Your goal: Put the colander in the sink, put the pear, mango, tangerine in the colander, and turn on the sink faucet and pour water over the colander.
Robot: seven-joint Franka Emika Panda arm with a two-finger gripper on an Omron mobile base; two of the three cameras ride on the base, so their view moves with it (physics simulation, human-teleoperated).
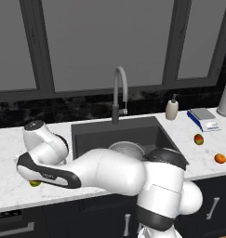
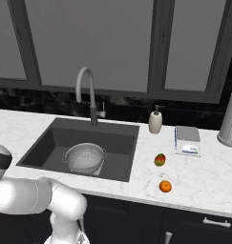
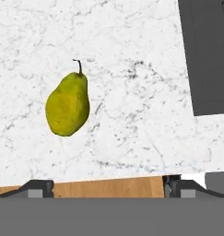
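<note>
In the hand view the yellow-green pear (image 3: 68, 105) lies on the white marble counter, above and left of my open gripper (image 3: 106, 188), whose fingertips (image 3: 39, 188) stand wide apart with nothing between them. My arm reaches left of the sink (image 1: 96, 135), and a sliver of the pear (image 1: 35, 183) peeks out under the hand. The silver colander (image 2: 85, 157) stands empty inside the sink (image 2: 50, 143), below the gooseneck faucet (image 2: 86, 93). The mango (image 2: 159, 159) and the tangerine (image 2: 165, 186) lie on the counter right of the sink. The water is out of view.
A soap bottle (image 2: 155, 121), a blue-edged scale (image 2: 187, 140) and a grey canister (image 2: 229, 126) stand at the back right. The counter's front edge, with wood floor (image 3: 104, 186) below it, runs just under the fingertips. Dark windows back the counter.
</note>
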